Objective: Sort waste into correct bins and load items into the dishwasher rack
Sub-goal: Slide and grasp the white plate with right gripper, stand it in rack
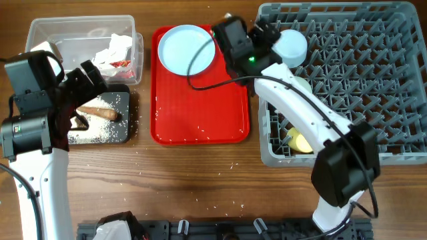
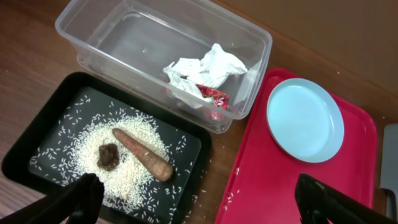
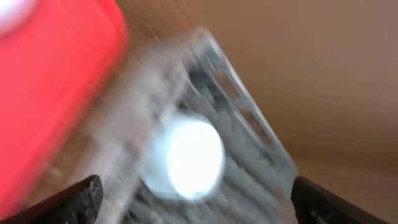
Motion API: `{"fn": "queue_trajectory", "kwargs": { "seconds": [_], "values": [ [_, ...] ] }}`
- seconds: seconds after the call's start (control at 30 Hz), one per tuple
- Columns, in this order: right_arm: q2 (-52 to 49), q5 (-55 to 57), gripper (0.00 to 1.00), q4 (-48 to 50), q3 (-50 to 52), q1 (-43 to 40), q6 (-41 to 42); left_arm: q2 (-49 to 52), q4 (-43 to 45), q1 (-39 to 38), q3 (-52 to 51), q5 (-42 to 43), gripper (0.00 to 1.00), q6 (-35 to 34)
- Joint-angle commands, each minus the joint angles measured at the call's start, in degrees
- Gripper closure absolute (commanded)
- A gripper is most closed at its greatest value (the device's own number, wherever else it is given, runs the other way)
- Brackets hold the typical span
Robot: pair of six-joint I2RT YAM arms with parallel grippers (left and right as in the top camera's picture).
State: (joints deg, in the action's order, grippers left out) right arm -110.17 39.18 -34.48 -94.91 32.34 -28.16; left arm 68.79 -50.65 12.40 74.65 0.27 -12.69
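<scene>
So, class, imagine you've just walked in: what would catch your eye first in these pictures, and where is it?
The bright red tray sits mid-table, with a pale blue plate at its far end. Left of it lies a black tray strewn with white rice around a brown stick. Right of it stands the big grey rack.

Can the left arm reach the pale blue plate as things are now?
Probably yes. The plate lies bare on the red tray, next to the black tray over which the open left gripper hangs. Only the right arm at the plate's far rim may crowd it.
</scene>
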Motion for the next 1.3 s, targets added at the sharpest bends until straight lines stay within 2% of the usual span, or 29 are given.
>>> {"fn": "queue_trajectory", "kwargs": {
  "seconds": [0.0, 0.07, 0.17, 0.2, 0.23, 0.3, 0.37, 0.43, 0.53, 0.63, 0.73, 0.8, 0.97, 1.03, 1.13, 1.27],
  "values": [
    [2.08, -44.04, 0.03, 1.42, -1.22, -0.04, 3.13, 0.0, 0.13, 0.26, 0.79, -0.35, 0.0, 0.92],
    [1.09, -54.84, 0.0, 1.53, -0.83, -0.07, 14.21, 0.0, 0.11, 0.26, 0.79, -0.35, 0.0, 0.92],
    [0.44, -58.21, 0.0, -0.5, -0.59, -0.04, 32.72, 0.0, 0.13, 0.26, 0.79, -0.35, 0.0, 0.92],
    [0.44, -50.82, 0.09, 0.02, -0.59, -0.22, 43.47, 0.0, 0.11, 0.26, 0.79, -0.35, 0.0, 0.92],
    [0.44, -41.51, 0.25, 0.63, -0.59, -0.39, 53.09, 0.0, 0.11, 0.26, 0.79, -0.35, 0.0, 0.92],
    [-0.87, -31.12, 0.27, 5.4, -0.57, -1.25, 58.69, 0.0, 0.13, 0.26, 0.79, -0.35, 0.0, 0.92],
    [-5.18, -30.14, 0.27, 11.13, -0.52, -1.29, 58.23, 0.0, 0.13, 0.26, 0.79, -0.35, 0.0, 0.92],
    [-11.32, -35.87, 0.28, 15.02, -0.52, -1.18, 58.21, 0.0, 0.13, 0.26, 0.79, -0.35, 0.0, 0.92],
    [-18.12, -40.63, 0.37, 17.92, -0.57, -1.18, 65.24, 0.0, 0.13, 0.26, 0.79, -0.35, 0.0, 0.92],
    [-19.26, -38.14, 0.5, 18.51, -0.57, -1.36, 70.66, 0.0, 0.11, 0.26, 0.79, -0.35, 0.0, 0.92],
    [-23.63, -39.1, 0.57, 17.88, -2.62, -0.9, 73.31, 0.0, 0.11, 0.26, 0.79, -0.35, 0.0, 0.92],
    [-24.17, -37.24, 0.63, 14.03, -5.38, -0.74, 72.91, 0.0, 0.11, 0.26, 0.79, -0.35, 0.0, 0.92],
    [-25.83, -36.37, 0.64, 2.51, -12.61, 0.0, 69.31, 0.0, 0.11, 0.26, 0.79, -0.35, 0.0, 0.92],
    [-25.83, -36.17, 0.72, -7.98, -17.9, -0.22, 64.08, 0.0, 0.13, 0.26, 0.79, -0.35, 0.0, 0.92],
    [-25.79, -36.04, 0.78, -17.79, -20.37, -1.46, 58.16, 0.0, 0.11, 0.26, 0.79, -0.35, 0.0, 0.92],
    [-25.77, -37.16, 0.78, -21.97, -20.37, -4.15, 54.95, 0.0, 0.09, 0.26, 0.79, -0.35, 0.0, 0.92]
  ]
}}
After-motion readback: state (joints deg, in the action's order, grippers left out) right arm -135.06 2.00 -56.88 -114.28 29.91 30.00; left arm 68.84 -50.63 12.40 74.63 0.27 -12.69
